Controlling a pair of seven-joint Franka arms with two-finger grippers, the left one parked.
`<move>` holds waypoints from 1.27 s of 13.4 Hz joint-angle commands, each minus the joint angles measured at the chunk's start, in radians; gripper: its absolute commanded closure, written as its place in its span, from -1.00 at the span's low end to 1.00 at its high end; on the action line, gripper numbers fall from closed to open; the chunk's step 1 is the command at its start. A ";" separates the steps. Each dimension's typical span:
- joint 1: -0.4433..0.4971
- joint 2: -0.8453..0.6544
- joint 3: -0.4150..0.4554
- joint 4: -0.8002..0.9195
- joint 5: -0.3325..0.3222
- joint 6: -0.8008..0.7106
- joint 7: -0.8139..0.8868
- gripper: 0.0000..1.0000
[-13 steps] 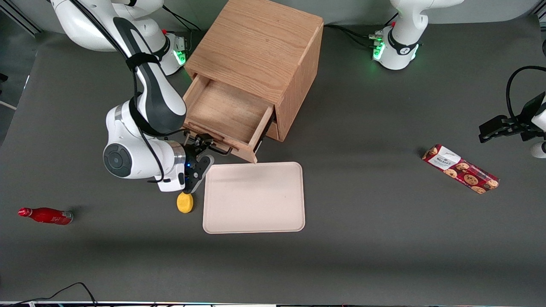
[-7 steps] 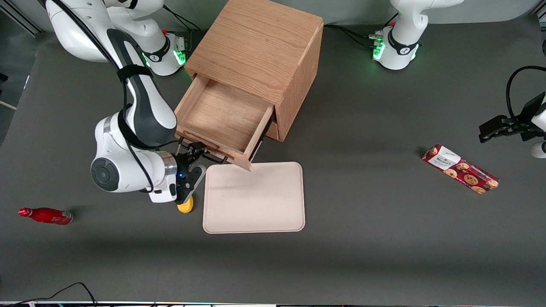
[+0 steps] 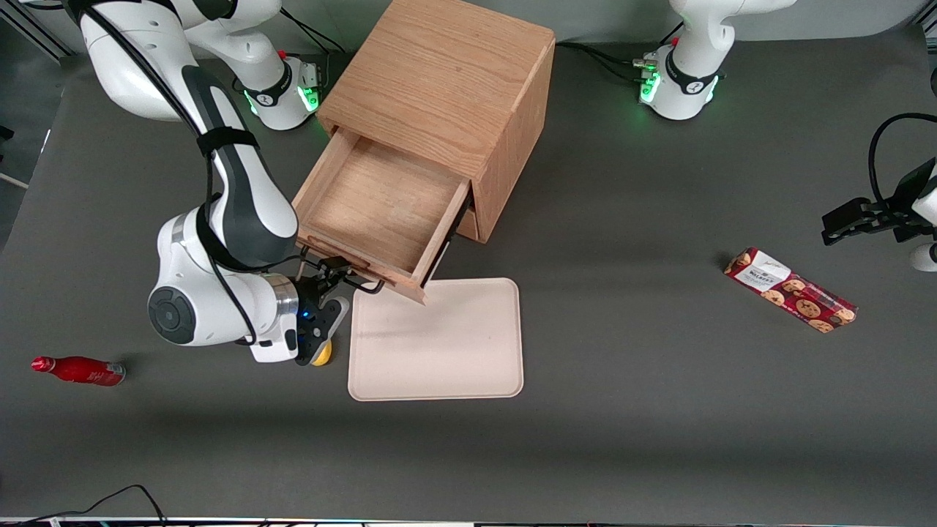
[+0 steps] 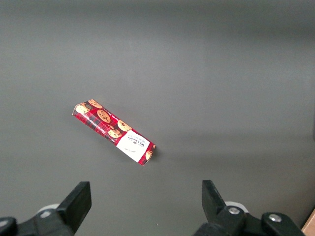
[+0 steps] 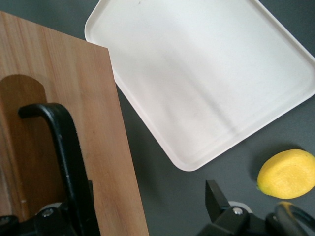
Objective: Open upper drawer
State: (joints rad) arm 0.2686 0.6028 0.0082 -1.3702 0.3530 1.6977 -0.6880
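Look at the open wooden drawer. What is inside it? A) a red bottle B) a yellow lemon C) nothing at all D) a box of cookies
C: the upper drawer shows only its bare wood floor, while the gripper is at its dark handle.

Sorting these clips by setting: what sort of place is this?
Probably a robotics lab bench: a dark matted table with arm bases bolted on, staged props like the oak cabinet, and the gripper at the open upper drawer's handle.
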 commanded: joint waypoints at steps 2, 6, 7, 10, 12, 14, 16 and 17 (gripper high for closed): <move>-0.048 0.045 0.030 0.068 0.011 -0.021 -0.047 -1.00; -0.065 0.064 0.030 0.089 0.011 -0.021 -0.067 -1.00; -0.072 0.066 0.030 0.089 0.009 -0.021 -0.067 -1.00; -0.081 0.069 0.032 0.092 0.003 -0.020 -0.068 -1.00; -0.083 0.072 0.033 0.102 0.003 -0.021 -0.079 -1.00; -0.085 0.078 0.033 0.108 0.001 -0.020 -0.079 -1.00; -0.091 0.087 0.033 0.123 -0.009 -0.020 -0.079 -1.00; -0.092 0.092 0.033 0.129 -0.009 -0.020 -0.081 -1.00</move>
State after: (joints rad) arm 0.1971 0.6590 0.0250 -1.2977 0.3505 1.6972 -0.7425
